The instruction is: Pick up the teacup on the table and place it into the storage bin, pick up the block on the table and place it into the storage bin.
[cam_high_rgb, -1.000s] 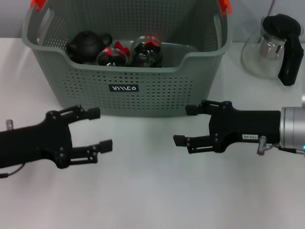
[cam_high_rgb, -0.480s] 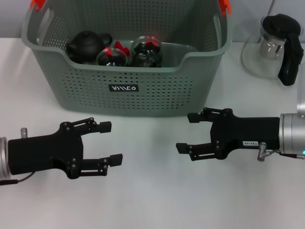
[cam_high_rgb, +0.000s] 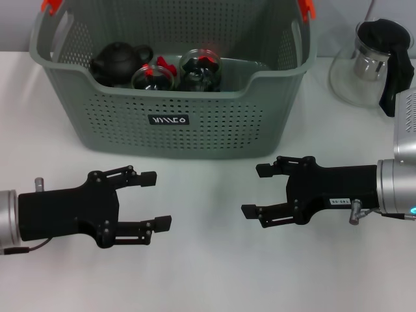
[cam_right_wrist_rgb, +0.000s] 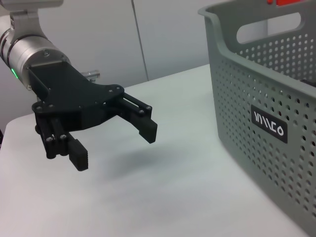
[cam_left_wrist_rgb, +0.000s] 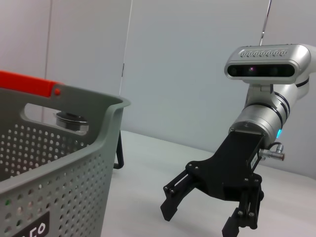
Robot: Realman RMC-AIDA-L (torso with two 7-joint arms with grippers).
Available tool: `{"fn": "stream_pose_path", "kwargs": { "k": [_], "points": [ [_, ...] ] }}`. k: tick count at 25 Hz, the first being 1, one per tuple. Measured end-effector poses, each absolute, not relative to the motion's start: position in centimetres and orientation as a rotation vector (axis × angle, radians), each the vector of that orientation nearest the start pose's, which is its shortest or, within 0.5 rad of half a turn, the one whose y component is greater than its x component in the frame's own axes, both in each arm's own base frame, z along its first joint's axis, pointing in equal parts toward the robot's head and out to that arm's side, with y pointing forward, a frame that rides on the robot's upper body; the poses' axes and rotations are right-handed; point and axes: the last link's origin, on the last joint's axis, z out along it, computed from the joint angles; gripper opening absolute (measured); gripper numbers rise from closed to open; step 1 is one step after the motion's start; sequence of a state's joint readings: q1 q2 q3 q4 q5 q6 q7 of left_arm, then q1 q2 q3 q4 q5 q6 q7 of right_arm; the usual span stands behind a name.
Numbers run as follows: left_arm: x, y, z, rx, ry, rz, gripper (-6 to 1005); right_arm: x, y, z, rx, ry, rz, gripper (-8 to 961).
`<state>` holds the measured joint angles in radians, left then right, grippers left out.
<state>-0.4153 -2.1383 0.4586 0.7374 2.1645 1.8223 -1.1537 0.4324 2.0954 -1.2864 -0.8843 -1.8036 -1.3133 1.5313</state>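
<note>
The storage bin (cam_high_rgb: 175, 123) loses its far rim to the head view's top edge, and its front wall hides the lower parts of the teapot (cam_high_rgb: 119, 62) and glass cups (cam_high_rgb: 154, 78) inside.

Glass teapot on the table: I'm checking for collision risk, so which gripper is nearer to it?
Right. The right gripper hovers open in front of the storage bin, diagonally below the glass teapot. The left gripper sits far across the table.

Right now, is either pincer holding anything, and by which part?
Nothing is held. The left pincer and the right pincer both hang open and empty above the white table.
</note>
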Motion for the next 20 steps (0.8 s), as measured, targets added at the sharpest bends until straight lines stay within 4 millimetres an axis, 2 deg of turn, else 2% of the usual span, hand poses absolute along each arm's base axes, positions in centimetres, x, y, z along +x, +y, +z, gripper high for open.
{"fn": "stream_pose_path", "kwargs": {
  "k": [12,20],
  "points": [
    [-28.9,27.0,-0.4,-2.771,-0.488,-0.764,859,22.4,32.3,-5.0,-2.889,0.474,0.457,938],
    [-28.9,26.9,-0.5,-2.775,-0.487,-0.762,859,22.4,32.3,-5.0,-2.895,0.47,0.444,938]
  ]
}}
